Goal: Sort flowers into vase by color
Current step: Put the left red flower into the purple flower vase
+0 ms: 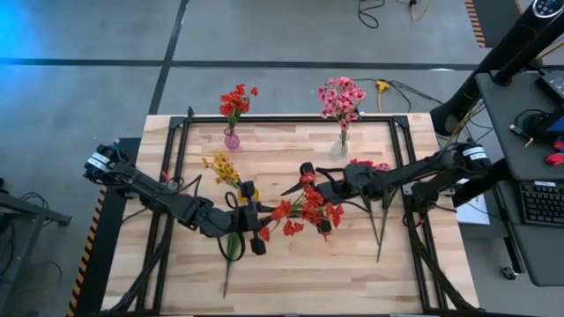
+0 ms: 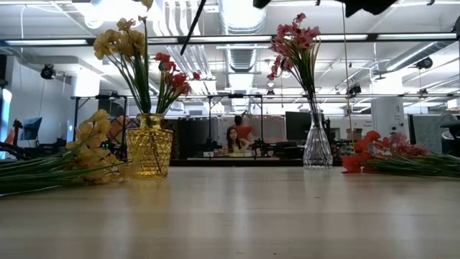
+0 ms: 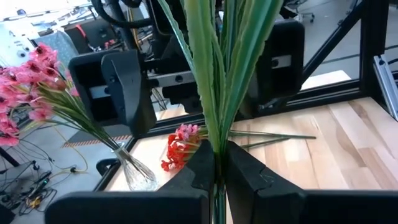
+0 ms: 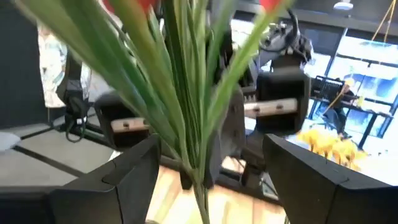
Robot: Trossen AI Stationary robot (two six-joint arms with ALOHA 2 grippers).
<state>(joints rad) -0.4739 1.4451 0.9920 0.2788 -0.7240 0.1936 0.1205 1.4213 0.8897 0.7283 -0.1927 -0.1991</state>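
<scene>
A red flower sprig hangs in the air over the table's middle, between my two grippers. My left gripper is shut on its green stem. My right gripper is open, its fingers standing on either side of the sprig's leaves just below the blossoms; whether they touch the leaves I cannot tell. At the far edge, the pink vase holds red flowers and the clear vase holds pink flowers. A yellow vase holds a yellow sprig. My left gripper pinches the red sprig's bundle of green stem and leaves between its two shut fingers, coming from the table's left. The sprig is lifted clear of the table, and its blossoms point up.
Yellow sprigs lie on the table under my left arm, one stem reaching toward the near edge. Red and pink sprigs lie under my right arm, their stems pointing toward the near edge. Black frame rails border the wooden table.
</scene>
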